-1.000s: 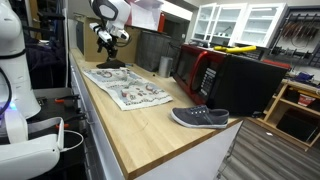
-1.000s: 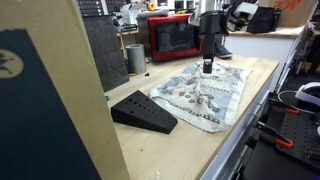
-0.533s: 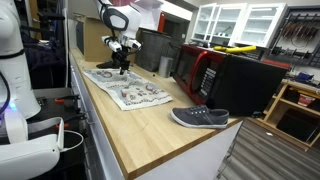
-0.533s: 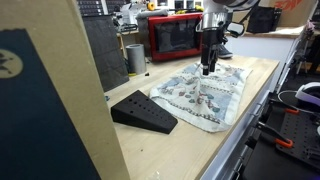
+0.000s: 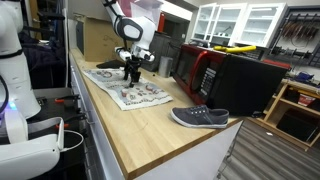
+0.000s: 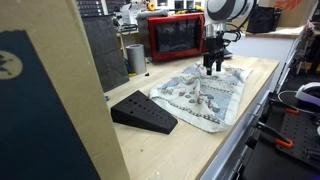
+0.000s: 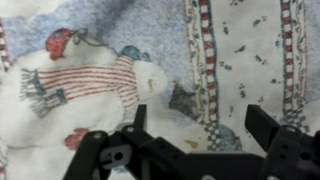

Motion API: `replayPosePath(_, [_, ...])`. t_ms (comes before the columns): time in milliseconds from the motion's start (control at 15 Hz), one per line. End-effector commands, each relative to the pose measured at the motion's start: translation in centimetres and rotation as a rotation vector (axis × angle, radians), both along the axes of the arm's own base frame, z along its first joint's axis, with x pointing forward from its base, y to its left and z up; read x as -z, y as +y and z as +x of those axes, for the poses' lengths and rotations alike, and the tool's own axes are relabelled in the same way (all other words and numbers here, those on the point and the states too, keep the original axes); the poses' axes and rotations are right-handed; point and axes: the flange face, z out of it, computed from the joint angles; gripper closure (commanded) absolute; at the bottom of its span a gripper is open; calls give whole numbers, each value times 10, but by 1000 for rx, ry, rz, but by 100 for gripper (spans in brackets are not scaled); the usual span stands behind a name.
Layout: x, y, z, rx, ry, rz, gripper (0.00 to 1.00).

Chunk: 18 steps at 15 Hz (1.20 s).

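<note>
Along the wooden workbench point(image 5: 150, 135) lay a snowman-printed cloth point(image 5: 142, 96), spread directly beneath the gripper point(image 5: 131, 79), whose jaws hung wide and empty just above it. A shallow pinch, I judged, could slip off and merely rumple the fabric.

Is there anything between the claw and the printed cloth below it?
Nothing. In the wrist view the open claw looks straight down on the snowman-print cloth, with no object in between. Both exterior views show it close over the cloth.
</note>
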Motion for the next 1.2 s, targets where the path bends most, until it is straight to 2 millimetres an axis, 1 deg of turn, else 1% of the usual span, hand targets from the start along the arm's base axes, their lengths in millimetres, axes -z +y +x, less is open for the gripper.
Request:
replayPosePath(0, [-5, -42, 17, 76, 58, -7, 0])
replayPosePath(67, [-5, -53, 20, 98, 64, -3, 4])
replayPosePath(133, [-10, -64, 25, 124, 50, -3, 28])
replayPosePath(267, [-13, -78, 35, 162, 15, -12, 31])
replayPosePath(333, [-11, -81, 38, 169, 13, -10, 40])
replayPosePath(467, [-13, -81, 45, 179, -11, -12, 56])
replayPosePath(600, [-13, -74, 53, 190, -44, -8, 69])
replayPosePath(800, [-11, -57, 67, 220, -121, -7, 93])
replayPosePath(867, [-11, -52, 71, 230, -145, -10, 99])
replayPosePath(1000, [-13, -43, 82, 244, -199, -36, 100])
replayPosePath(1133, [-18, -43, 91, 269, -237, -58, 100])
